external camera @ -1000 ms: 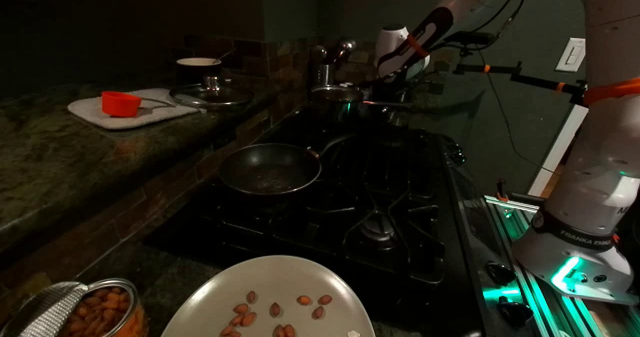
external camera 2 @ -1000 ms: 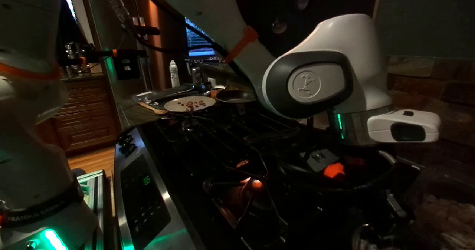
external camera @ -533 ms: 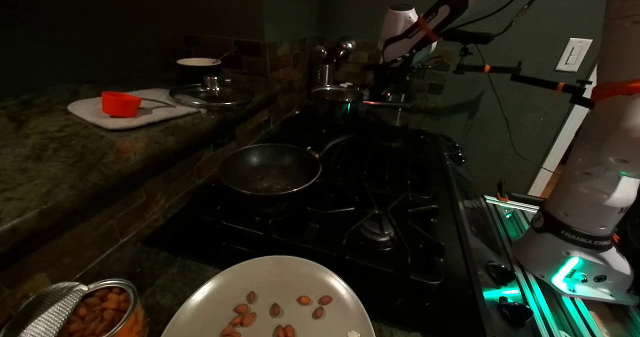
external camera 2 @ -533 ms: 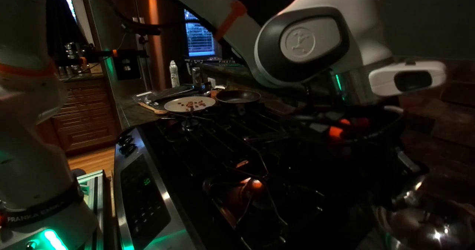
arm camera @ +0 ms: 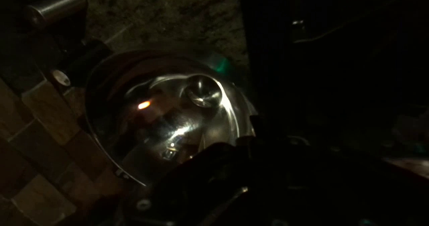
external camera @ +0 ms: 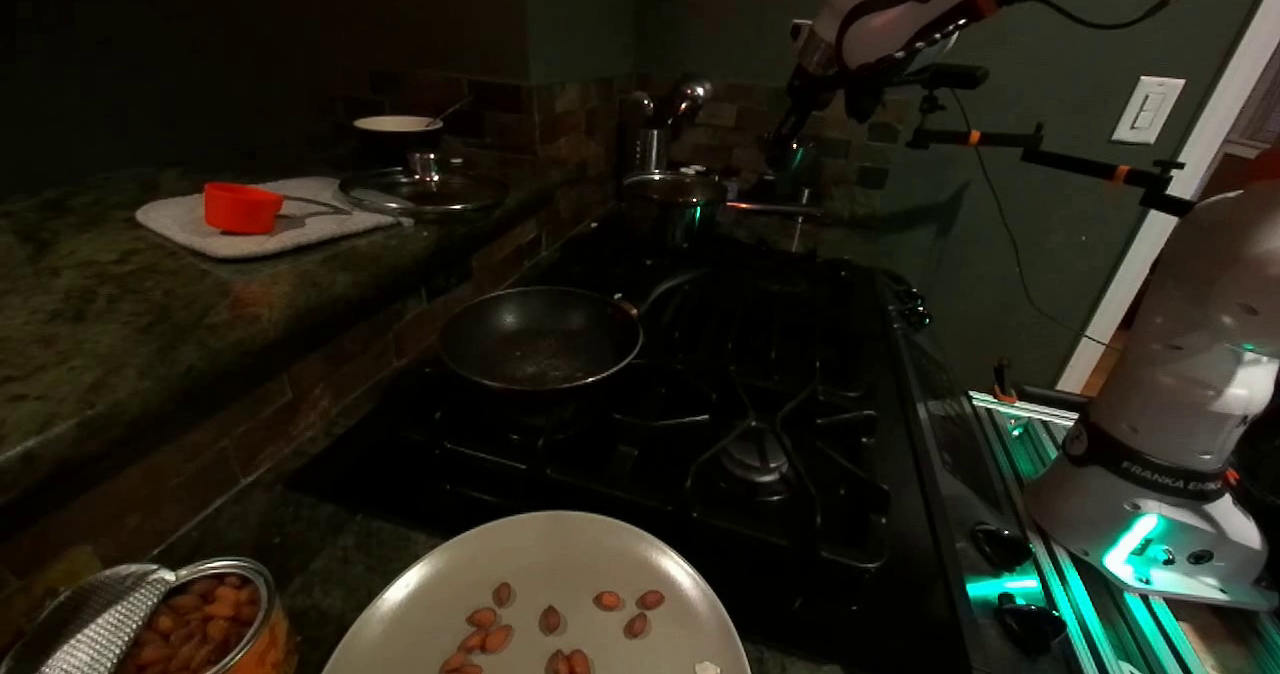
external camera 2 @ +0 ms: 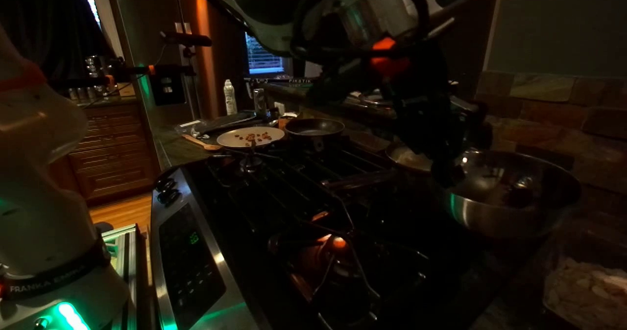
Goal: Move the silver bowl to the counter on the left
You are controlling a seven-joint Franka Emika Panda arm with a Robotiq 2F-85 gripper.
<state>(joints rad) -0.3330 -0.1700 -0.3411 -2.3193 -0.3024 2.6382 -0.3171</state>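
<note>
Your gripper (external camera 2: 448, 171) is clamped on the rim of the bowl (external camera 2: 509, 217), at the side facing the stove (external camera: 620, 454). You hold the bowl mouth up, its bright inside turned to the wrist view. As seen in an exterior view, it is beside the stove's far edge, past the pot (external camera: 670, 209) at the far left corner; the surface directly under its base is too dark to read. It is well apart from the counter (external camera: 120, 294), which runs raised along the stove's left edge in that same view.

On the counter you have the mat (external camera: 180, 219), set inside the stove-side edge, with the cup (external camera: 240, 210) standing on it. The lid (external camera: 425, 194) lies toward the counter's far corner, near the same edge; you cannot tell whether lid and mat overlap.

On the stove you have the pan (external camera: 540, 339) at the left edge, its handle pointing toward the far edge. The plate (external camera: 570, 554) lies at the near edge and carries almonds (external camera: 495, 638). The jar (external camera: 266, 589), also filled with almonds, stands off the near left corner. In an exterior view, the spoon (external camera 2: 208, 147) lies just beside the plate.
</note>
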